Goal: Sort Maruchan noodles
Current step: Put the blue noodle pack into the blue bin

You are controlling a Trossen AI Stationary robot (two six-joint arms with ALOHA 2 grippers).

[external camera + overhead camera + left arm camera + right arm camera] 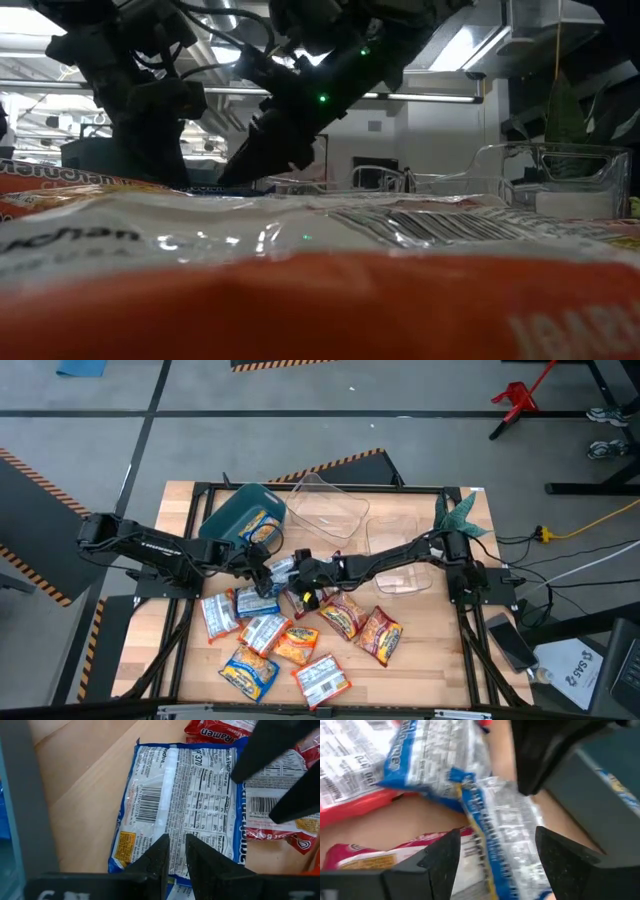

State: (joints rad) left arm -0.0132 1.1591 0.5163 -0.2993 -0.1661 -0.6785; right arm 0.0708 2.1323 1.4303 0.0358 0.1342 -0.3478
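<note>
Several Maruchan noodle packets (300, 640) in blue-yellow, orange and red prints lie flat on the wooden table's middle. My left gripper (262, 572) comes in from the table's left and is nearly shut above a blue-edged packet (190, 795) that shows its printed back. My right gripper (298, 572) comes in from the right and meets it over the heap. It is open, with its fingers on either side of a crumpled blue-edged packet (495, 830); whether they touch it I cannot tell. One more blue-yellow packet (262, 528) lies in the teal bin (228, 518). My left gripper (175, 855) hovers over the blue-edged packet near the middle of its near short edge (176, 845), with nothing between its two fingers. The fingers slant down from the table's left and hover above the packet. The packet stretches away from the fingertips, back side up; whether its far end rests on the table I cannot tell.
Two clear plastic containers (322, 508) (400, 565) stand at the back and right of the heap. A green plant-like thing (458, 515) sits at the far right corner. Red packets (270, 805) lie beside the one under my left gripper. One packet (300, 300) lies right before the low camera.
</note>
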